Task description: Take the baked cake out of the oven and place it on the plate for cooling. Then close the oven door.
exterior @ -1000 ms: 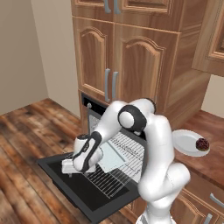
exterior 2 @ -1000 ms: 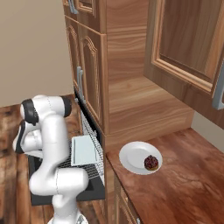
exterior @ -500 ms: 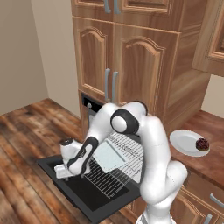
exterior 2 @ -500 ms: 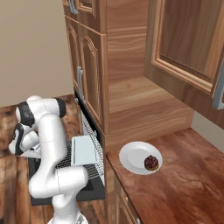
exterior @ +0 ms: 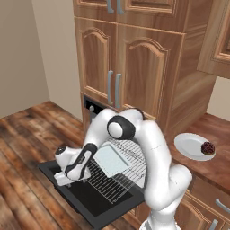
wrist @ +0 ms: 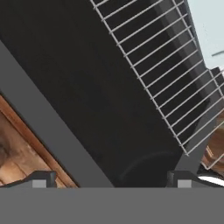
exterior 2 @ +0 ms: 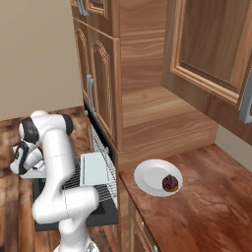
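The baked cake [exterior: 207, 148], a small dark brown lump, lies on the white plate [exterior: 188, 144] on the wooden counter at the right; both also show as cake [exterior 2: 170, 182] and plate [exterior 2: 147, 177]. The oven door [exterior: 90, 200] hangs open and flat, below the oven [exterior: 91, 107] and its control strip. My gripper [exterior: 62, 179] is low over the door's outer left corner, far from the cake. In the hand view my gripper [wrist: 111, 181] is open and holds nothing, close above the black oven door [wrist: 83, 87].
A wire rack [exterior: 117, 179] is pulled out over the door and carries a pale rectangular tray [exterior: 110, 159], also seen as rack [wrist: 166, 65]. Arched wooden cabinet doors [exterior: 117, 67] stand above the oven. Wooden floor [exterior: 27, 143] lies left of the door.
The arm has swung the hand down and to the left, from above the rack to the outer left corner of the open door. The jaws stayed open; cake and plate have not moved.
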